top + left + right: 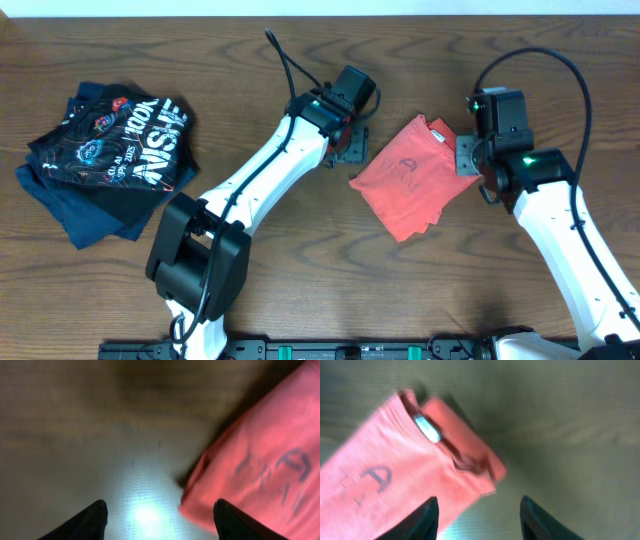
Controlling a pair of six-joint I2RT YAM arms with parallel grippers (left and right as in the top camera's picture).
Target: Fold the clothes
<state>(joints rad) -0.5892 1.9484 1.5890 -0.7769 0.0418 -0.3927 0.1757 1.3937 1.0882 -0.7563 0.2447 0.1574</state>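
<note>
shirt first: the red-orange t-shirt [410, 180] lies as a flat folded packet right of the table's [100, 300] middle, turned cornerwise to the edges, with a claw on either side of it. collar end points to the far edge, and a pale label [427, 428] peeks out of the neckline. its longer run, as i read it, goes from that collar end down toward the near-left, though the packet is close to square.

left gripper [350, 148] sits just off the packet's left corner. its fingers are spread, with bare wood between them and the cloth's corner beside the right-hand finger, so it grips nothing. right gripper [466, 156] is over the collar-side edge, the nearer of the two to the cloth. its fingers are parted too, with the folded edge lying below them rather than pinched. both claws are released, then.

over by the left edge a heap of dark garments [105, 155] with white lettering sits well apart, out of this play.

my call: the fold looks about done. for one more fold the shirt lies rightward from the left claw and leftward from the right, and either would grab a short end and carry it along that diagonal.
</note>
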